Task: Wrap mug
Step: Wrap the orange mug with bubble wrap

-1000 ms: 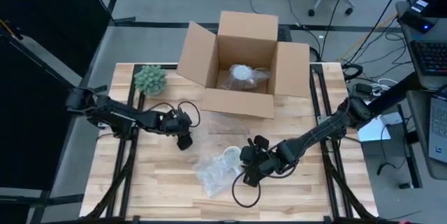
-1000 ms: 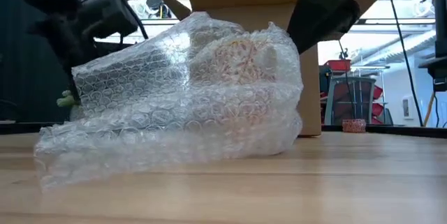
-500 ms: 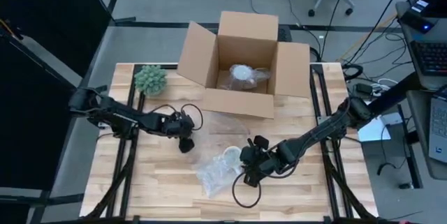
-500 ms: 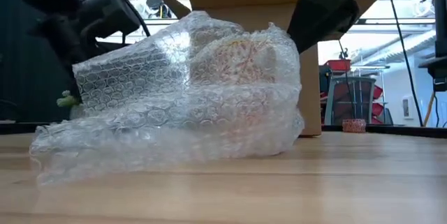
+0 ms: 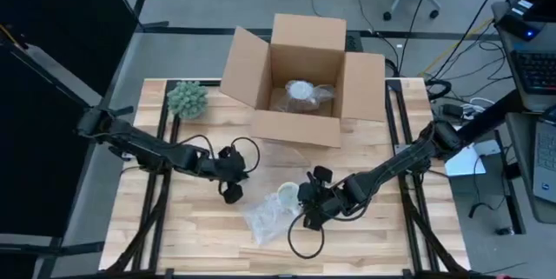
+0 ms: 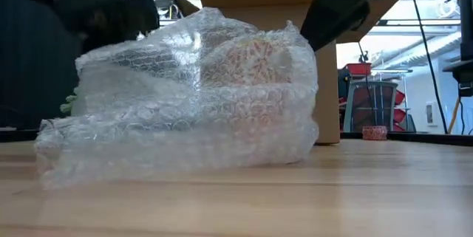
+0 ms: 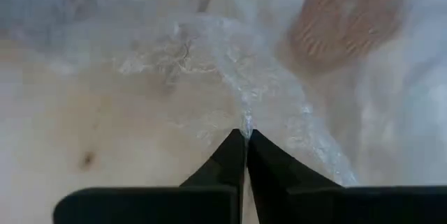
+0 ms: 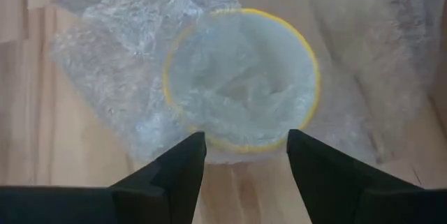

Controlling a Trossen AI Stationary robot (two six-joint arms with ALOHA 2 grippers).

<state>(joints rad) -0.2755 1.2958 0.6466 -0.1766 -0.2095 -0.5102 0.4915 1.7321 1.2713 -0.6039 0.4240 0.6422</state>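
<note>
Near the table's middle, the left gripper (image 7: 244,135) was pinched shut on the bubble wrap (image 5: 265,214), best drawn snugly over the mug (image 8: 241,77) while the spread-fingered right gripper (image 8: 244,147) steadied it.

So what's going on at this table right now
Two robot arms are wrapping a mug in bubble wrap near the middle of the wooden table. The left gripper is shut, pinching an edge of the wrap. The right gripper is open, facing the mug's yellow-rimmed mouth, which the wrap covers. Behind them an open cardboard box already holds another wrapped item, and a small green plant sits at the far left corner.
</note>
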